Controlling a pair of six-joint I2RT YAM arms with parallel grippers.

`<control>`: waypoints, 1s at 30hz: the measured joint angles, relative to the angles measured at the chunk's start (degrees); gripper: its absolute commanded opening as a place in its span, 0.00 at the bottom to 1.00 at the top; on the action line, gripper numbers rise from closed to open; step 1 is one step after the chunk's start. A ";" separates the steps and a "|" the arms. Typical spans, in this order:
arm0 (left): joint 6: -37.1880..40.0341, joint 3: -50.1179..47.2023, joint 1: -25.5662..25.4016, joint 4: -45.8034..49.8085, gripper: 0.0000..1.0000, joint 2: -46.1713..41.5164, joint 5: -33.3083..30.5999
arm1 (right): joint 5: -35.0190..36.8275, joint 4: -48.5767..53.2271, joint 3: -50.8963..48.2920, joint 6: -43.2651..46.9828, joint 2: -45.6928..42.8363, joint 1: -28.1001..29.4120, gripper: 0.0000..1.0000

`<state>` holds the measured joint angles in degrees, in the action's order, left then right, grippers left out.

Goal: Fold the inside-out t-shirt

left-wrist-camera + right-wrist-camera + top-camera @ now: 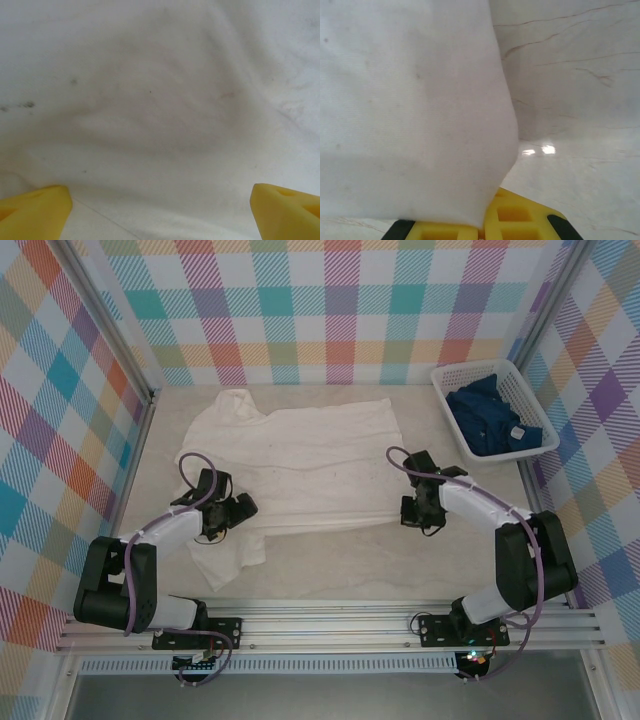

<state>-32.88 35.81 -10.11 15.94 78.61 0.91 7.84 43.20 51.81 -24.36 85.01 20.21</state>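
The desk (330,570) is covered across its middle by the inside-out t-shirt (300,465), a white basket (470,367) holding a dark blue garment (490,415) is seen at 2 o'clock, the shirt's 4 o'clock corner is pinched by the closed right hand (418,512), and the left hand (240,508) is held wide open over the cloth at 8 o'clock.

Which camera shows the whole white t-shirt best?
Top external: the whole t-shirt lies spread on the table. The left wrist view gives fabric up close; the right wrist view shows one edge pinched in the right gripper.
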 measured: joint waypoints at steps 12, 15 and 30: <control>1.01 -0.44 0.00 0.04 0.94 -0.52 -0.72 | 7.80 7.67 4.35 3.67 -0.11 -0.04 0.22; 1.01 -0.76 0.00 0.39 0.94 -1.25 -1.09 | 9.60 8.59 4.35 3.67 -0.11 -0.04 0.23; 1.05 -0.85 0.00 2.14 0.94 -2.23 -0.79 | -10.73 -2.86 2.67 3.89 -0.63 0.26 0.39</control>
<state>-31.83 34.96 -10.11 18.09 76.38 0.12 -2.90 40.34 54.48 -20.47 84.38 20.47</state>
